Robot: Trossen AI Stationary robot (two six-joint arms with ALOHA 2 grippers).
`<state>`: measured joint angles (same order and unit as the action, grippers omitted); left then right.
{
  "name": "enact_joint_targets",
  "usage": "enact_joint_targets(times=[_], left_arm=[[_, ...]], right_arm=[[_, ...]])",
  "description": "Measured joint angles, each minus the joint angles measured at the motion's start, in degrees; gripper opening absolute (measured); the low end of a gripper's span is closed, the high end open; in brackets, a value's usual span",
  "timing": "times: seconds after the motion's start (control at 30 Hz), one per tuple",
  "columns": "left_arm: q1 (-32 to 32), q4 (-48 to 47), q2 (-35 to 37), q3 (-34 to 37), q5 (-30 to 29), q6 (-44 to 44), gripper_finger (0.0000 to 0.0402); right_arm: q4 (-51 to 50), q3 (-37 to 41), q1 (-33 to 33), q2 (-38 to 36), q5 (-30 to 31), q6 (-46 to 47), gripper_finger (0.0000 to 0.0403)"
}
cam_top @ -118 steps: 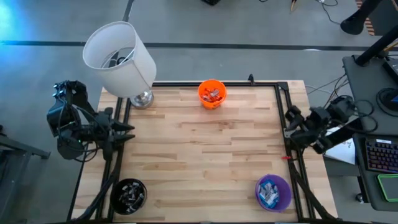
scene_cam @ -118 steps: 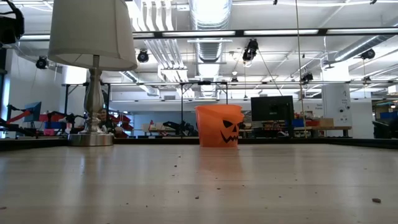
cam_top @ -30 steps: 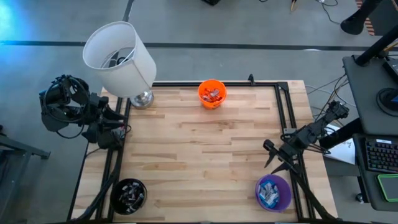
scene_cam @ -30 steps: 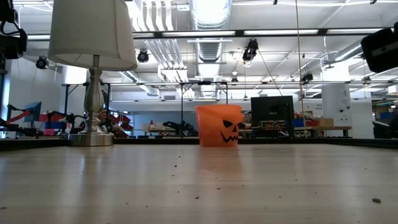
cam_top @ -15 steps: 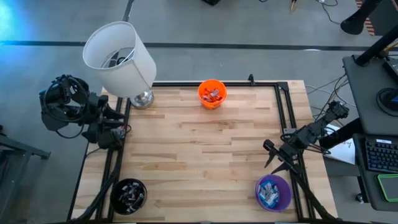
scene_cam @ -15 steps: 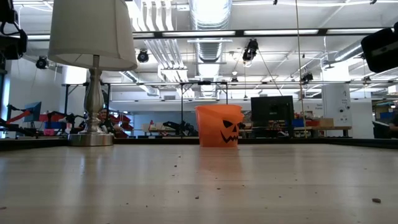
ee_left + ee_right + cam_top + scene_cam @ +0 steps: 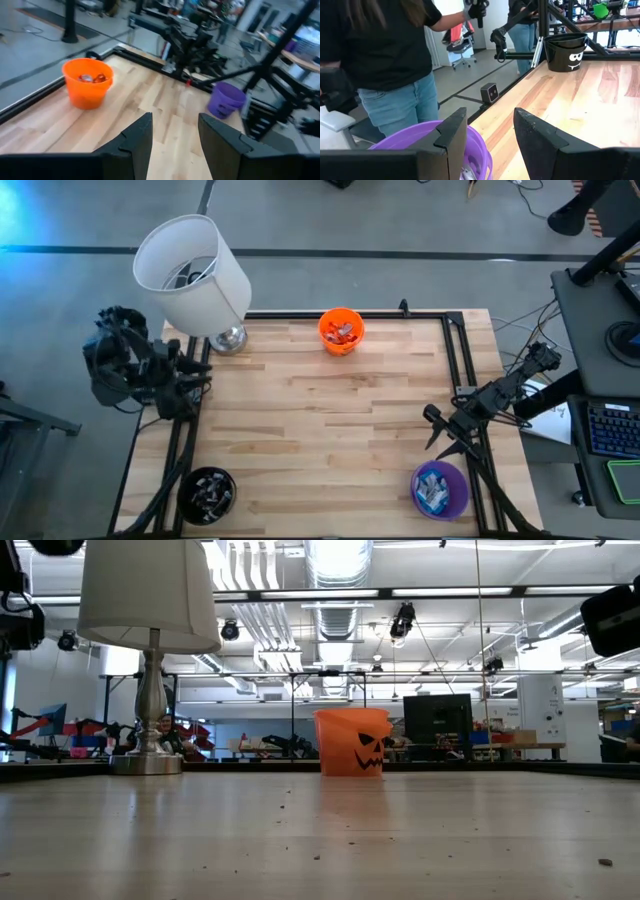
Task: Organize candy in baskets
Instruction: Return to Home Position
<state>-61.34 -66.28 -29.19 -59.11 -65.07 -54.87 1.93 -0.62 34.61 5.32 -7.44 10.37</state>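
peeking behind right gripper [image 7: 490, 119]: purple bucket [image 7: 399, 140], cropped.

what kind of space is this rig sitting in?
Probably an open robotics lab or workshop: bare silver ceiling ducts overhead, a black monitor behind the pale wooden table, and a backlit black keyboard beside it.

Open-plan robotics lab, exposed ceiling ducts [image 7: 340, 580] and strip lights [image 7: 440, 592], monitor [image 7: 437, 715] across the room, person [image 7: 390, 60] and office chair [image 7: 459, 49] beyond the right gripper [image 7: 490, 115], keyboard [image 7: 612, 430] behind it.
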Motion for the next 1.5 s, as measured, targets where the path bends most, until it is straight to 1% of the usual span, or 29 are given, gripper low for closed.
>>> enact_joint_targets(times=[0.13,0.2,0.3,0.4,0.47,0.5,0.6,0.67,0.7,0.8,0.87,0.9,0.93,1.17,1.2,1.4,1.5], left_arm=[[0.0,4.3,3.8,9.2,-4.4,-3.8,0.0141],[0.0,7.0,5.7,13.8,-4.6,-5.7,0.0141],[0.0,14.2,8.2,19.8,-4.8,-6.1,0.0141],[0.0,24.8,9.9,25.1,-4.8,-1.7,0.0141],[0.0,34.1,10.6,28.3,-3.9,3.6,0.0141],[0.0,39.3,10.8,29.9,-2.5,6.7,0.0141],[0.0,56.3,10.7,34.7,4.4,16.8,0.0141],[0.0,68.8,10.3,37.9,12.1,24.6,0.0141],[0.0,75.9,9.8,39.4,17.5,28.9,0.0141],[0.0,95.1,8.0,43.6,36.1,40.8,0.0141],[0.0,102.1,7.5,45.5,46.6,46.0,0.0141],[0.0,103.7,7.5,46.0,49.9,47.5,0.0141],[0.0,103.8,7.4,46.2,51.9,48.3,0.0141],[0.0,97.4,7.3,46.7,52.9,49.9,0.0141],[0.0,97.1,7.3,46.7,54.0,50.7,0.0141],[0.0,96.5,7.6,48.1,67.1,54.5,0.0141],[0.0,96.7,8.2,50.0,68.0,54.4,0.0141]], right_arm=[[0.0,0.0,0.0,0.0,0.0,-0.5,0.0153],[0.0,0.0,0.0,0.0,0.0,-0.5,0.0153],[0.0,0.0,0.0,0.0,0.0,-0.5,0.0153],[0.0,0.0,0.0,0.0,0.0,-0.5,0.0153],[0.0,0.0,0.0,0.0,0.0,-0.5,0.0153],[0.0,0.0,0.0,0.0,0.0,-0.5,0.0153],[0.0,0.0,0.0,0.0,0.0,-0.5,0.0153],[0.0,0.0,0.0,0.0,0.0,-0.5,0.0153],[0.0,0.0,0.0,0.0,0.0,-0.5,0.0153],[0.0,0.0,0.0,0.0,0.0,-0.5,0.0153],[0.0,0.0,0.0,0.0,0.0,-0.5,0.0153],[0.0,0.0,0.0,0.0,0.0,-0.5,0.0153],[0.0,0.0,0.0,0.0,0.0,-0.5,0.0153],[0.0,0.0,0.0,0.0,0.0,-0.4,0.0153],[0.0,0.0,0.0,0.0,0.1,-0.4,0.0153],[0.0,0.0,0.0,0.0,0.1,-0.3,0.0153],[0.0,0.0,0.0,0.0,0.1,-0.3,0.0153]])
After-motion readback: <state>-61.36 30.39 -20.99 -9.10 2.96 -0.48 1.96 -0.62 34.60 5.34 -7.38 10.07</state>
